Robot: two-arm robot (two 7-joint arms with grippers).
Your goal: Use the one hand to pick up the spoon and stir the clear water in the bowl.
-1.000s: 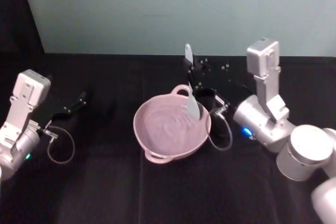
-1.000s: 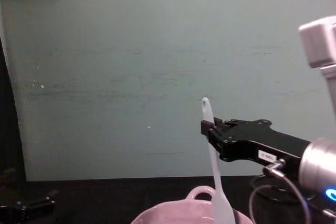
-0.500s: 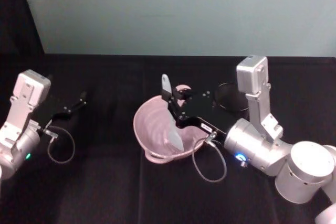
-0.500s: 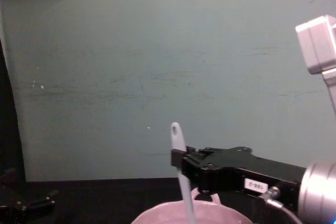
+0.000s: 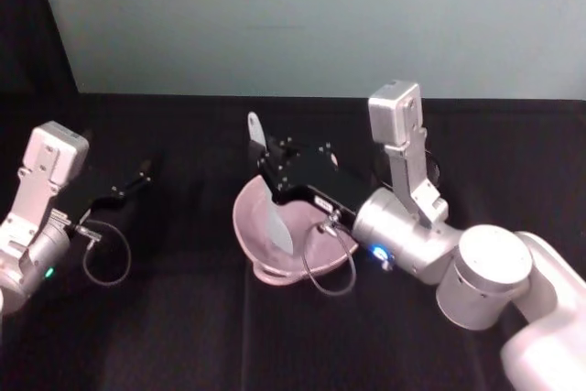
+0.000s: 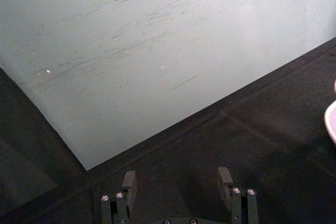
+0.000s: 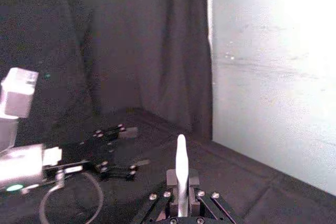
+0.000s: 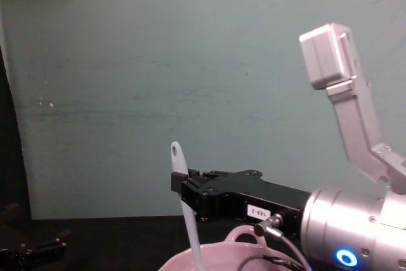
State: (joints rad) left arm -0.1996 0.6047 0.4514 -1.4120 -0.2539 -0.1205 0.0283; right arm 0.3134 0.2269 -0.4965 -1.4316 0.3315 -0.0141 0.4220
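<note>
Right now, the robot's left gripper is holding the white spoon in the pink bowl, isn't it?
Not quite: the right gripper holds the spoon in the pink bowl, as the head view shows. The left gripper is parked, open, off to the left.

Chest view: bowl (image 8: 212,257), spoon (image 8: 194,242) head cut by bottom edge
</note>
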